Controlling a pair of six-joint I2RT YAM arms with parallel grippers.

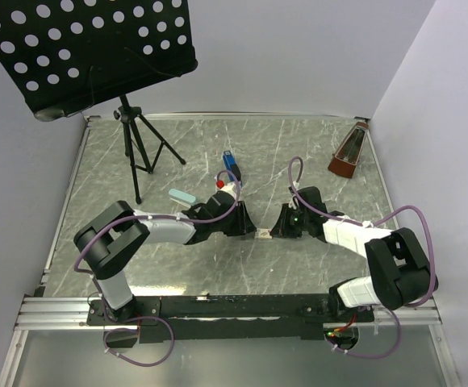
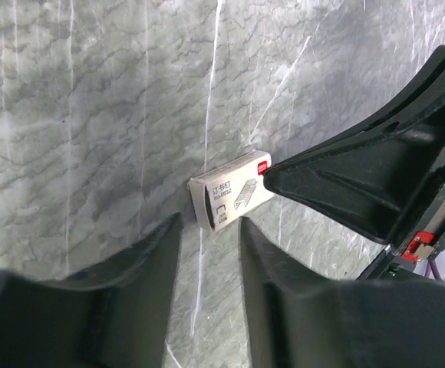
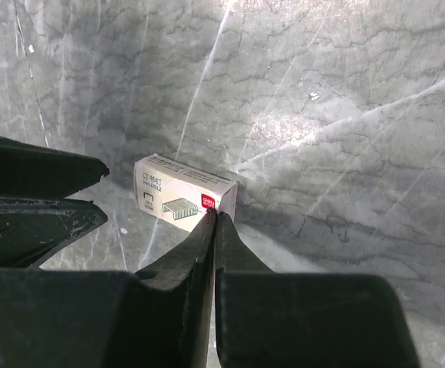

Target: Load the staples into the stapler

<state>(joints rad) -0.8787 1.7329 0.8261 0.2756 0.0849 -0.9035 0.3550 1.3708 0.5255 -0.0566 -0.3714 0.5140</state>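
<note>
**Spotter:** What's closest to the arm bases?

**Operator:** My left claw [image 2: 209, 224] sits low over the table [image 1: 315, 153]. It's part-way open with nothing between its fingers. The staple box [image 2: 230, 192] lies flat just beyond its tips, not inside the gap.

**Spotter:** And the other side?

**Operator:** My right claw [image 3: 215, 216] is closed tight, blades together, and I can't make out anything held in it. Its point touches the red-printed end of the box, so the box lies on the table between my two claws. I see no loose strip of staples anywhere.

**Spotter:** So you're getting the box open?

**Operator:** That's my reading. The closed tip looks good for bracing or prodding that end. The left claw needs to go forward until the box's long sides are inside its fingers before I squeeze. The card looks light, so a push from one side alone will likely slide it. I'd grip gently so it doesn't crush, and hold it level so nothing spills once it opens.

**Spotter:** And the stapler?

**Operator:** The stapler [image 1: 231, 165] lies farther back, beyond the left claw and well apart from the box. From here I can't tell whether it's hinged open.
</note>
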